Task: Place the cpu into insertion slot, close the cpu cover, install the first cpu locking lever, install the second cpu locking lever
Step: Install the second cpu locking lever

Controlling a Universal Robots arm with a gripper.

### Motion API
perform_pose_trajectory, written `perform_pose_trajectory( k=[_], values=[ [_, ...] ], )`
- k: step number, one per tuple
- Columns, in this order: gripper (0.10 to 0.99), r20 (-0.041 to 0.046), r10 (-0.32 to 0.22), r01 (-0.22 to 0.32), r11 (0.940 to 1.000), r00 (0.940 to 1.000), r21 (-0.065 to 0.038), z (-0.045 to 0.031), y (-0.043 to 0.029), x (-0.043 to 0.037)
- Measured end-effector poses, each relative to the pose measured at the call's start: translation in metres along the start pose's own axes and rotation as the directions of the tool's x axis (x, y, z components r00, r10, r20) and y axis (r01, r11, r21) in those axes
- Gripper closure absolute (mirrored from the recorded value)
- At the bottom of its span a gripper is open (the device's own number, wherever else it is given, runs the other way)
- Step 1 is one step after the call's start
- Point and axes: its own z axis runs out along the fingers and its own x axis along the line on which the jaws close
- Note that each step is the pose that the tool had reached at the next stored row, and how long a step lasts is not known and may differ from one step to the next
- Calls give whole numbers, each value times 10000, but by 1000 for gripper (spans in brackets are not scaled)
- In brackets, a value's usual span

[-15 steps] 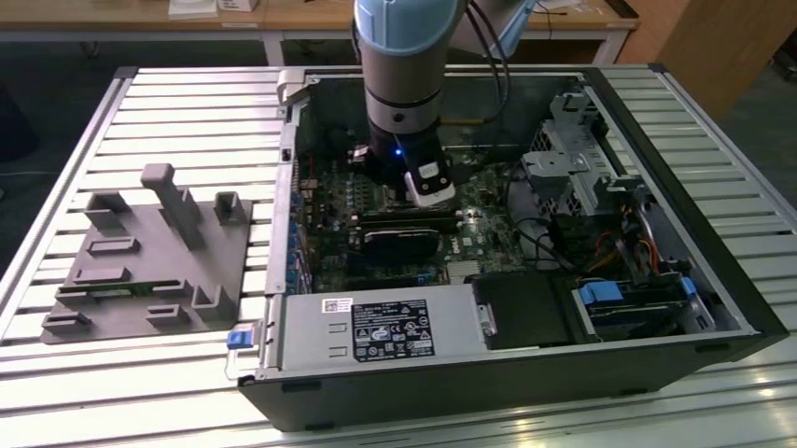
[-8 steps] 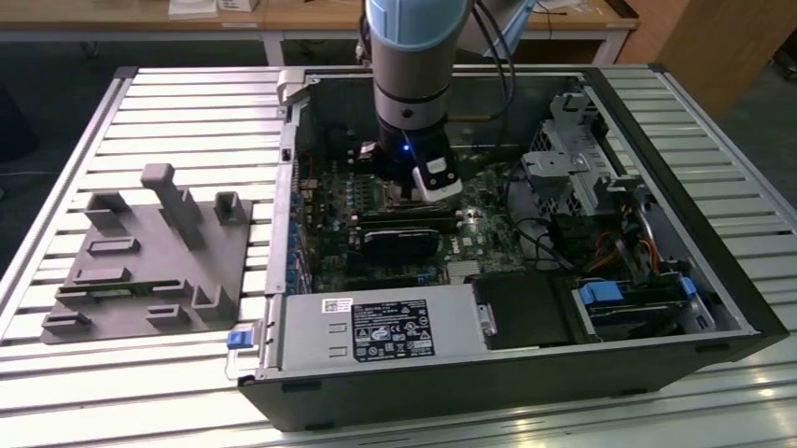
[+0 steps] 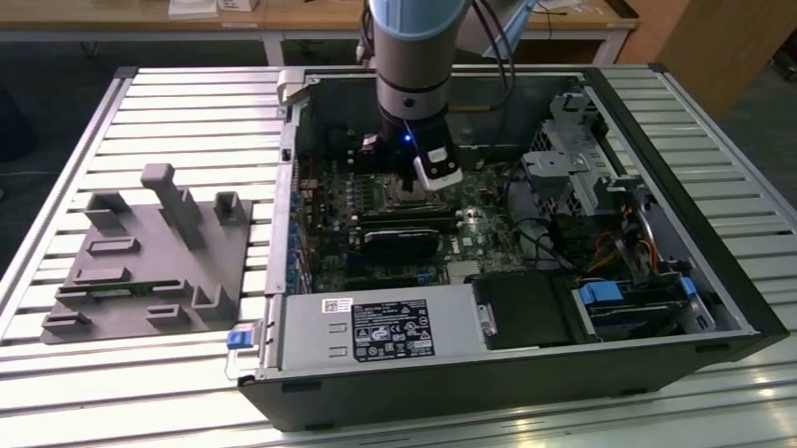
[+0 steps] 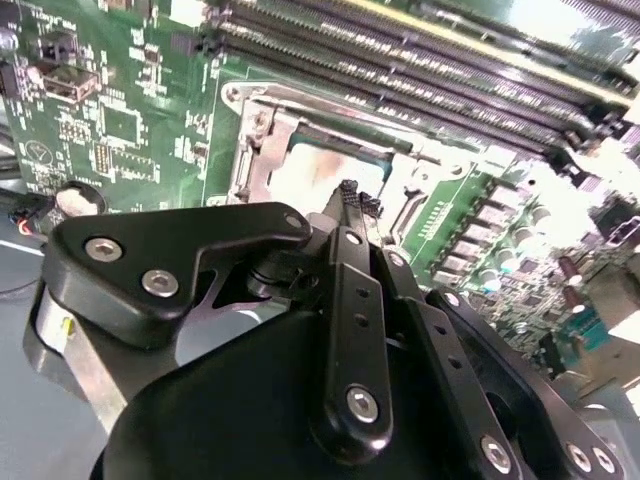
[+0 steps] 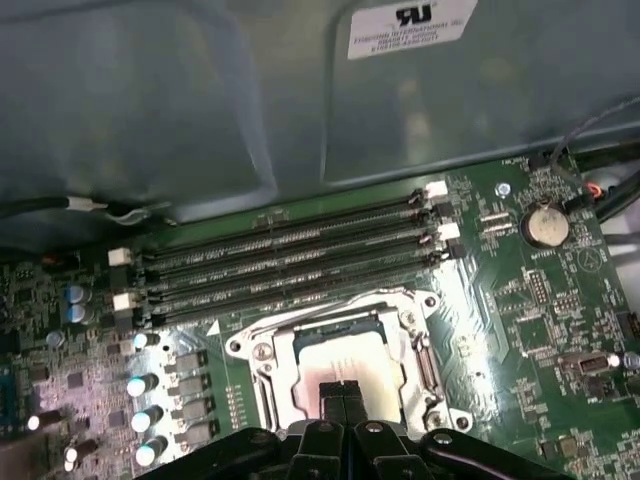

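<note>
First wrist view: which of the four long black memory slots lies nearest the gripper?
The memory slot right beside the silvery-rimmed insertion slot, over which the gripper sits. The other three lie beyond it, toward the grey case wall.

Bench [image 3: 149, 103]: pale slatted metal surface carrying the open computer case [image 3: 697, 280].
Fixture [image 3: 149, 252]: grey moulded block with upright posts, at the exterior view's left of the case.
Power supply box [image 3: 373, 331]: white-labelled, near the case's front edge.
Memory slots [image 5: 290, 255]: four long black rows, seemingly unfilled.
Coin battery [image 5: 546, 225]: round, silver, on the green board.
</note>
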Motion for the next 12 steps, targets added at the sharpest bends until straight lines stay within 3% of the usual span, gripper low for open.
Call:
perform_pose_trajectory(
  k=[5, 12],
  values=[
    [980, 64, -19, 17, 9996, 10000, 283, 12, 52, -20],
    [980, 78, -25, 22, 9994, 10000, 355, 22, 96, -25]
  ],
)
